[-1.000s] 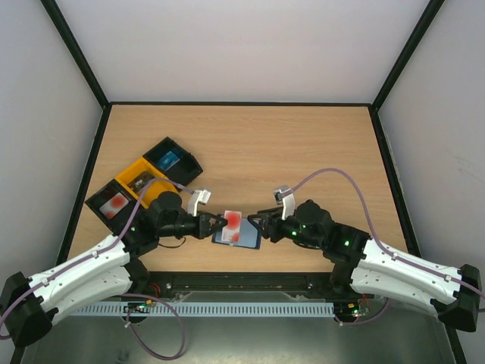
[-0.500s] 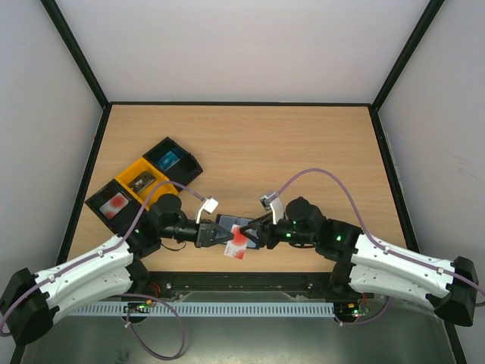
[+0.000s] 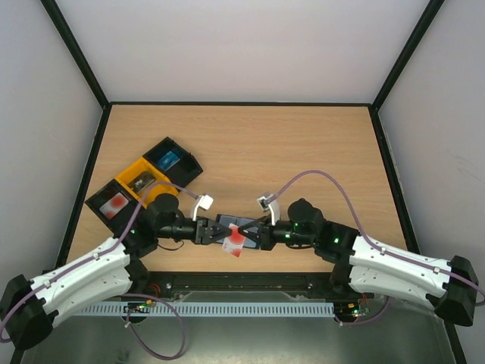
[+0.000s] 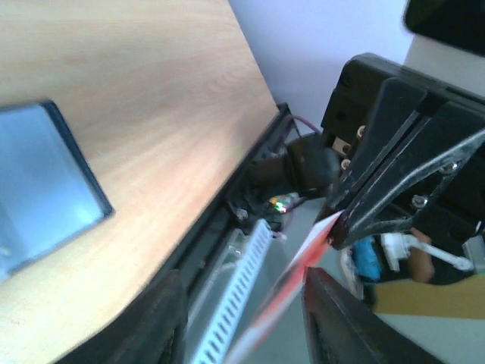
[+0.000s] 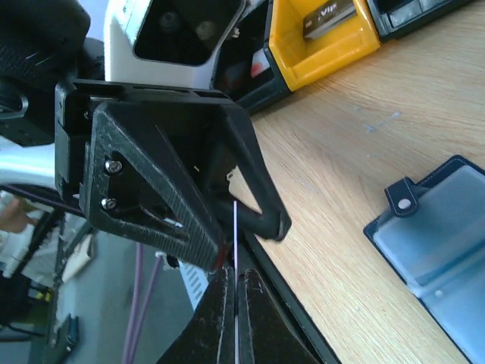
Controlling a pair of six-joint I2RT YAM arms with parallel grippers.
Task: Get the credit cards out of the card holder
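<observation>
A pinkish-red and white credit card (image 3: 236,241) hangs in the air between both grippers, just above the table's near edge. My right gripper (image 3: 250,235) is shut on it; in the right wrist view the card (image 5: 236,227) stands edge-on, pinched between the fingers of that gripper (image 5: 236,277). My left gripper (image 3: 216,233) faces it, open, with its fingers on either side of the card (image 4: 303,280) and a wide gap on one side. The navy card holder (image 3: 226,222) lies open and flat on the table right behind them, its clear slots (image 5: 439,235) facing up.
Three open bins stand in a row at the left: a black one with a blue card (image 3: 173,159), a yellow one (image 3: 141,179) and a black one with a red card (image 3: 112,203). The table's black front rail (image 4: 227,220) runs a little in front of the grippers.
The left gripper held the red card shut over the card holder; it has now opened. The right gripper moved in and shut on the card. Both came closer together.
</observation>
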